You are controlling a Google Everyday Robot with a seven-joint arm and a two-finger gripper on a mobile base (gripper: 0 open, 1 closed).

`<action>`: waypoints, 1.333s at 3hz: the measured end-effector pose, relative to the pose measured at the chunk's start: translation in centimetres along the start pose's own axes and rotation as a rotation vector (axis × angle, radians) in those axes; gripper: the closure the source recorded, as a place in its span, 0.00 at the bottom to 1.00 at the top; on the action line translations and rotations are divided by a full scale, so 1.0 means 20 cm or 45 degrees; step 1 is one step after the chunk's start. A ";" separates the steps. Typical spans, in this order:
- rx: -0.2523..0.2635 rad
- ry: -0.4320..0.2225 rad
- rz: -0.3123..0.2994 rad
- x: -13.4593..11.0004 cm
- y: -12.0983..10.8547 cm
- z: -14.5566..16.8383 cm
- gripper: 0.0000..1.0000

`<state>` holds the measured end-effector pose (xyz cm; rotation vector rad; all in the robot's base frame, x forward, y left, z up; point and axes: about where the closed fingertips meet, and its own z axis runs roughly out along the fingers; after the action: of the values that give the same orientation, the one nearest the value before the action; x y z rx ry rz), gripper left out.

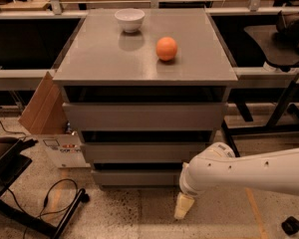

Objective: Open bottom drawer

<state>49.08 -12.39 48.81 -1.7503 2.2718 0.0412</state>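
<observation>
Far left, an open cardboard box (pixel 44 114) leans against the side of the cabinet, and a black cable (pixel 54 199) loops over the speckled floor (pixel 124 218) in front of it. The grey cabinet (pixel 139 66) stands centre frame. On its top, a white bowl (pixel 129 19) sits upright near the rear edge. An orange (pixel 166 49) rests to the right of the bowl and nearer the front, apart from it. Below the top are the top drawer front (pixel 144 116) and the middle drawer front (pixel 144 152). Below these is the bottom drawer (pixel 137 177), lowest of the three and closest to the floor. Its plain grey front shows no handle and its inside is not on view. Right of centre, the gripper (pixel 183 206) hangs low and points down at the floor, just in front of the bottom drawer's right end. Contact with the drawer cannot be confirmed, but the gripper is open. The white arm (pixel 249 172) that carries it runs off to the right edge. A black chair (pixel 281 40) stands at upper right.
</observation>
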 end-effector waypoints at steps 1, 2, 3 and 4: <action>0.001 0.035 -0.037 -0.02 -0.02 0.11 0.00; 0.015 0.073 -0.106 -0.03 -0.10 0.34 0.00; 0.037 0.087 -0.163 -0.01 -0.20 0.54 0.00; 0.033 0.119 -0.201 0.09 -0.33 0.92 0.00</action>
<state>58.48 -12.46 31.56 -1.9500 2.1773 -0.1029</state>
